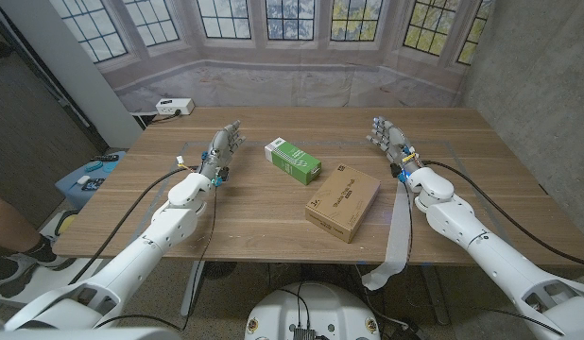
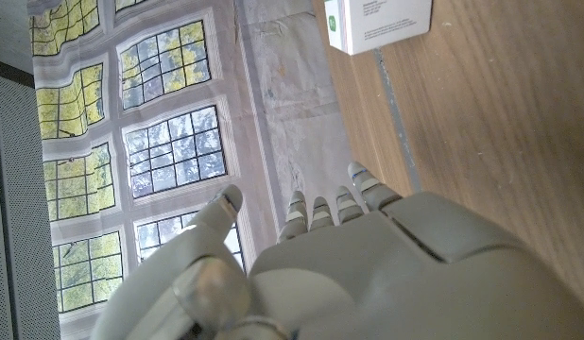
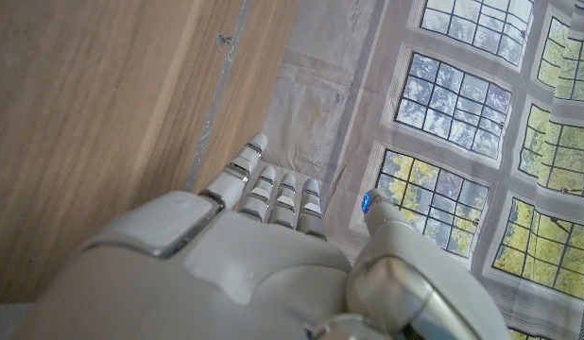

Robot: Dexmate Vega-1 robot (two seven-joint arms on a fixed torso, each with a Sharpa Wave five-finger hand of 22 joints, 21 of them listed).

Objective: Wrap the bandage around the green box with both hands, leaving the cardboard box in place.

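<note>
Green box beside cardboard box

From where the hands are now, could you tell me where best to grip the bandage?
Probably near its upper part, where the bandage drapes over the table's near edge beside the right arm and hangs free as a flat strip. The right hand is open and nearest; coming from the right, it could pinch the flat faces.

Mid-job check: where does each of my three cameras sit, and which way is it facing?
Head view: high, looking down at the table; both arms, left hand, right hand.
Left wrist view: behind that hand, toward the windows; green box at the edge.
Right wrist view: behind that hand, toward the windows.
Shared: head and left wrist views show the green box.
</note>
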